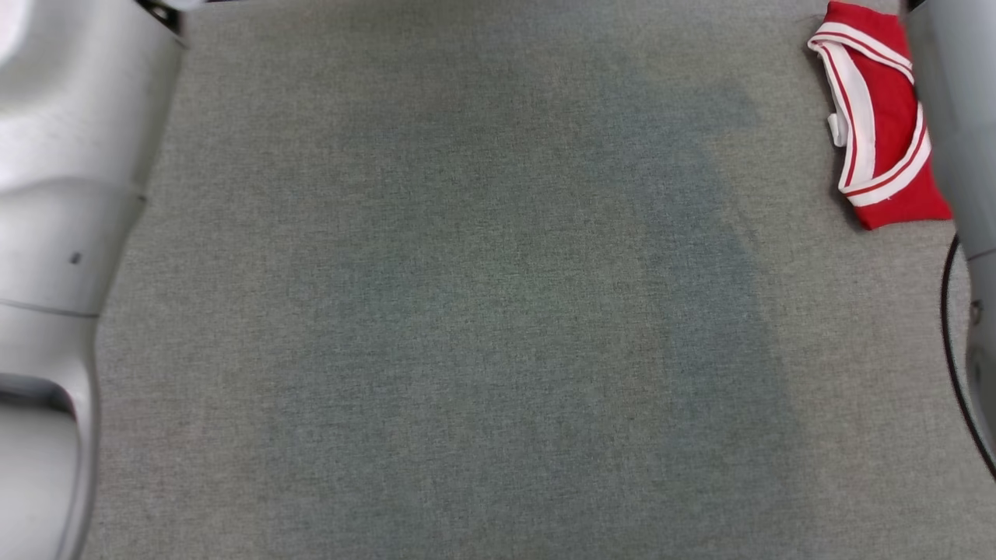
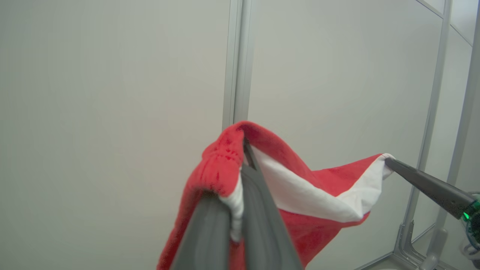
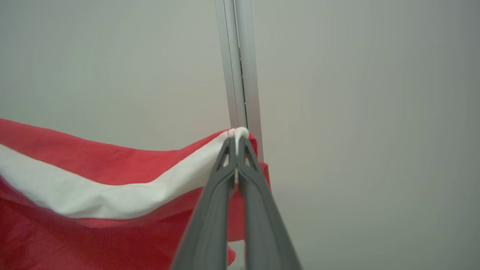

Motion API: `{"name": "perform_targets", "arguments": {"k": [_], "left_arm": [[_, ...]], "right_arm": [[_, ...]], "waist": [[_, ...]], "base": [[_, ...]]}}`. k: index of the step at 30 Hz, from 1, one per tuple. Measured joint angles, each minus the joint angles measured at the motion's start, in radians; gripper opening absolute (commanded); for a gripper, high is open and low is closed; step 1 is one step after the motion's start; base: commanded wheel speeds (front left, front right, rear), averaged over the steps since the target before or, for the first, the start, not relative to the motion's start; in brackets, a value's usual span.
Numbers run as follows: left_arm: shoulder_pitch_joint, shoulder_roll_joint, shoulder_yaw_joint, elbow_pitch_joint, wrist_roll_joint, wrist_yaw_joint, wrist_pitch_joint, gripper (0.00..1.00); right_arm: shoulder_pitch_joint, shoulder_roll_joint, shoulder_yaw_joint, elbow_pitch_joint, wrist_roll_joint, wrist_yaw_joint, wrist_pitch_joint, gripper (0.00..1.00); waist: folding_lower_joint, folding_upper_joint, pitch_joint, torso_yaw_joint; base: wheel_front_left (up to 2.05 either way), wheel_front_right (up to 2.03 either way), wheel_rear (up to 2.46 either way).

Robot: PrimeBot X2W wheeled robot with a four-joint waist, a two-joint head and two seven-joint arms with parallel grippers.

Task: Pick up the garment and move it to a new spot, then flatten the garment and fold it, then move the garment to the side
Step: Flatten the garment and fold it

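Both tools are clamped tight on the garment (image 3: 75, 240): my left tool (image 2: 243, 157) has a bunched red edge, my right tool (image 3: 236, 144) pinches a white-trimmed corner, and the cloth sags in the air between them. It looks light, soft and floppy, so I'd say the corners are the place to hold it, pulled taut.

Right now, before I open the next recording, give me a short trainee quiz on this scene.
1. True or false: the left gripper is shut on the lifted red garment.
2. The right gripper pinches that garment at: A its white band, B a button, C a pocket.
3. Fill in: the folded red top lies on the grey table at the far ____ in the head view.
Key: 1 true; 2 A; 3 right.
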Motion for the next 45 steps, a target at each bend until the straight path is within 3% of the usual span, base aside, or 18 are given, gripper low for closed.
{"name": "perform_targets", "arguments": {"k": [6, 9, 13, 18, 26, 33, 39, 45], "left_arm": [[0.126, 0.005, -0.116, 0.037, -0.069, 0.0, -0.044, 0.0], [0.251, 0.005, -0.138, 0.024, -0.097, 0.0, -0.053, 0.0], [0.432, 0.009, -0.027, -0.069, -0.038, 0.0, -0.056, 0.0], [0.744, -0.025, 0.102, -0.188, 0.074, 0.0, -0.055, 0.0], [1.123, -0.072, 0.204, -0.323, 0.166, 0.0, -0.055, 0.0], [1.354, -0.067, 0.199, -0.401, 0.238, 0.0, -0.055, 0.0], [1.472, -0.063, 0.183, -0.466, 0.278, 0.0, -0.056, 0.0], [1.485, -0.049, 0.164, -0.495, 0.309, 0.0, -0.055, 0.0]], "right_arm": [[0.141, 0.005, 0.084, 0.02, 0.044, 0.0, -0.01, 0.0], [0.26, -0.013, 0.115, -0.042, 0.072, 0.0, -0.012, 0.0], [0.453, -0.053, 0.146, -0.157, 0.087, 0.0, -0.013, 0.0], [0.73, -0.094, 0.152, -0.3, 0.128, 0.0, -0.013, 0.0], [1.099, -0.128, 0.122, -0.488, 0.176, 0.0, -0.013, 0.0], [1.355, -0.125, 0.066, -0.587, 0.192, 0.0, -0.013, 0.0], [1.551, -0.099, -0.001, -0.702, 0.173, 0.0, -0.003, 0.0], [1.578, -0.074, -0.095, -0.791, 0.131, 0.0, 0.048, 0.0]], "waist": [[0.0001, 0.0001, 0.004, 0.0], [0.0001, 0.0001, -0.003, 0.007], [-0.0001, 0.0, -0.027, 0.014], [-0.0002, -0.0001, -0.083, 0.032], [-0.0003, -0.0003, -0.181, 0.046], [-0.0004, -0.0004, -0.28, 0.06], [-0.0003, -0.0005, -0.319, 0.072], [-0.0001, -0.0005, -0.307, 0.079]], "base": [[0.0, 0.0, 0.0], [0.0, 0.0, 0.0], [0.0, 0.0, 0.0], [0.0, 0.0, 0.0], [0.0, 0.0, 0.0], [0.0, 0.0, 0.0], [0.0, 0.0, 0.0], [0.0, 0.0, 0.0]]}}
